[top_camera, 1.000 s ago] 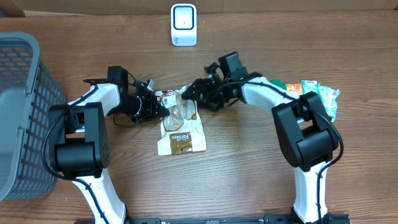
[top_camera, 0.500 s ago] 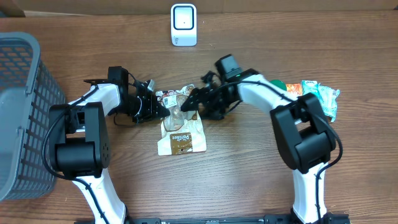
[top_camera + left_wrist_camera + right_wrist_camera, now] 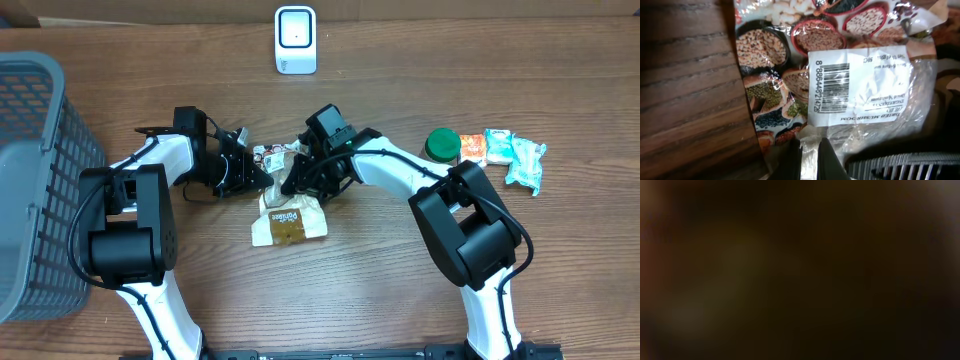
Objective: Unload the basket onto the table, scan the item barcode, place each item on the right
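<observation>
Packet (image 3: 290, 218): laid flat on the table (image 3: 400, 290), barcode label (image 3: 832, 82) faced up, caught between both grippers.
Left gripper (image 3: 262, 173): clamped tight on the packet's left edge.
Right gripper (image 3: 298, 180): set down on the packet's top end; jaw opening cannot be told.

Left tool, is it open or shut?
Shut. The left wrist view shows the left tool with its fingers close together, pinching the edge of the bean packet.

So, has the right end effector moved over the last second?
Yes. The right end effector swung left and toward the front edge, away from the green round lid, now over the clear plastic bean packet.
</observation>
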`<act>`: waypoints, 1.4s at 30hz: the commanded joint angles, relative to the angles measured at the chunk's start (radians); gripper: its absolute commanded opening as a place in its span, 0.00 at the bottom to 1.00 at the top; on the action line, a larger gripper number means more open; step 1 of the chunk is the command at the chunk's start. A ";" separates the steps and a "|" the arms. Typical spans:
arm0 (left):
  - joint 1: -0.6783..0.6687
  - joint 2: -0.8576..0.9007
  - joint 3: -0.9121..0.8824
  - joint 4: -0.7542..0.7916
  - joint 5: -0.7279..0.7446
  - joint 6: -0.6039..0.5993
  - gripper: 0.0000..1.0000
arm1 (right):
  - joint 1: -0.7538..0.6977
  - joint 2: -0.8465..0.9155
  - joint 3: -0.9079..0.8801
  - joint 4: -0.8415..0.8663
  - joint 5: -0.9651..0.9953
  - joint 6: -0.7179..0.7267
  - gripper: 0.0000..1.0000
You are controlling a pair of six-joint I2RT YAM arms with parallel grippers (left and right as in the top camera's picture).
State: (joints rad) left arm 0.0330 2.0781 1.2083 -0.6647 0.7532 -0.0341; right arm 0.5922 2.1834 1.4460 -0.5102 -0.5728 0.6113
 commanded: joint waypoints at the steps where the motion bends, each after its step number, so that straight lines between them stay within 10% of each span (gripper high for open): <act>1: -0.008 0.037 -0.022 -0.001 -0.045 -0.015 0.04 | -0.047 0.001 -0.012 0.008 0.004 -0.021 0.19; 22: 0.068 -0.036 0.130 -0.165 -0.064 0.053 0.04 | -0.129 -0.035 -0.011 0.008 -0.260 -0.273 0.04; 33: 0.167 -0.339 0.309 -0.334 -0.341 0.073 0.05 | -0.171 -0.219 -0.011 -0.061 -0.346 -0.426 0.04; 39: 0.200 -0.448 0.326 -0.333 -0.366 0.080 0.46 | -0.203 -0.385 -0.011 -0.075 -0.367 -0.435 0.04; 40: 0.201 -0.459 0.326 -0.333 -0.374 0.080 0.96 | -0.209 -0.414 -0.011 -0.076 -0.372 -0.435 0.04; 42: 0.201 -0.465 0.326 -0.333 -0.399 0.080 1.00 | -0.222 -0.487 -0.011 -0.079 -0.372 -0.434 0.04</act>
State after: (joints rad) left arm 0.2314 1.6333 1.5173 -0.9970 0.4091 0.0338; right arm 0.3923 1.8168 1.4338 -0.5877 -0.9070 0.2012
